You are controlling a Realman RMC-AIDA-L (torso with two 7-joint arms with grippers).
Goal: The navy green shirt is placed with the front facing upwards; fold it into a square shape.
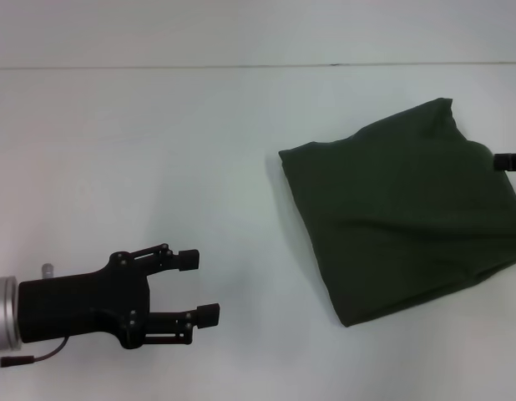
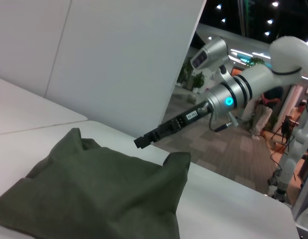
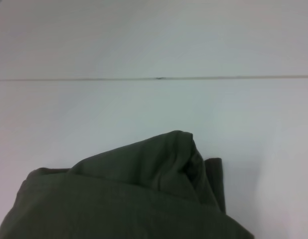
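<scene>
The navy green shirt [image 1: 400, 209] lies folded into a rough, slightly rumpled square on the right side of the white table [image 1: 158, 150], with no lettering showing. My left gripper [image 1: 201, 287] hovers open and empty near the front left, well apart from the shirt. Only the dark tip of my right gripper [image 1: 508, 160] shows at the right edge, by the shirt's far right side. The left wrist view has that right gripper [image 2: 144, 141] just beyond the shirt [image 2: 94, 194]. In the right wrist view a raised fold of the shirt [image 3: 129, 199] fills the near part.
A thin seam [image 1: 241, 66] crosses the table at the back. A white wall panel [image 2: 119, 59] stands behind the table. Beyond the table's edge [image 2: 233, 181] lies an open room with people [image 2: 261, 112] in it.
</scene>
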